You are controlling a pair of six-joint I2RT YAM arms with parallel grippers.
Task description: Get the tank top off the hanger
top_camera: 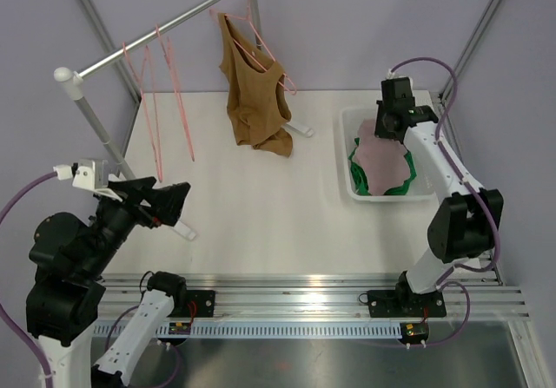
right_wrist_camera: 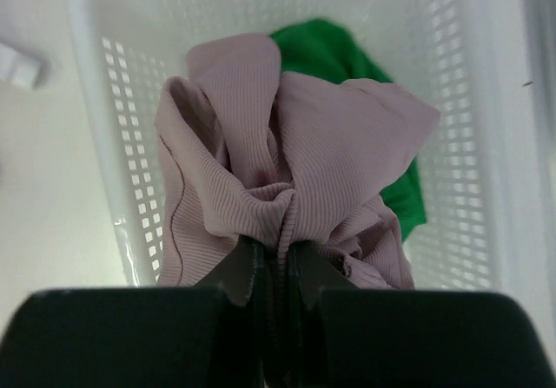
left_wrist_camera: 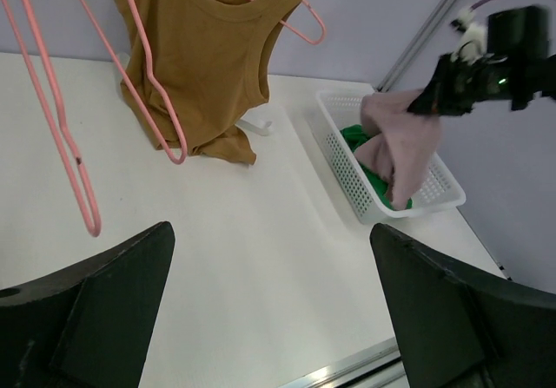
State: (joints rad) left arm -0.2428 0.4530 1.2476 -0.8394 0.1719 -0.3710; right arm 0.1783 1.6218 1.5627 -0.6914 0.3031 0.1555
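**A:** Can any writing be read?

**B:** Only small stickers [top_camera: 182, 326] on the mounts at the near edge of the table [top_camera: 261, 214], and they are too small to make out.

**A:** And containers?

**B:** One white perforated basket [top_camera: 344, 158] sits on the right side of the table. A green garment [right_wrist_camera: 330, 45] lies in it. On top of that is a mauve ribbed garment [right_wrist_camera: 287, 162], gathered into a bunch.

**A:** Is that one held?

**B:** Yes. The right gripper [right_wrist_camera: 276, 266] hangs over the basket with its jaws pinched nearly together on a fold of the mauve cloth. The cloth drapes from the fingers down into the basket.

**A:** Where is the tank top?

**B:** The brown tank top [top_camera: 252, 101] is on a pink hanger [top_camera: 265, 54] at the far right end of the metal rail [top_camera: 156, 32]. One tip of the hanger pokes out past a shoulder strap. The hem is bunched down on the tabletop, well apart from both arms.

**A:** Anything else on the rail?

**B:** Two bare pink hangers [top_camera: 155, 110] hang nearer its left end.

**A:** And the left gripper?

**B:** The left gripper [left_wrist_camera: 269, 240] is spread wide and holds nothing. It sits high at the left of the table, with its camera looking towards the tank top and the basket.
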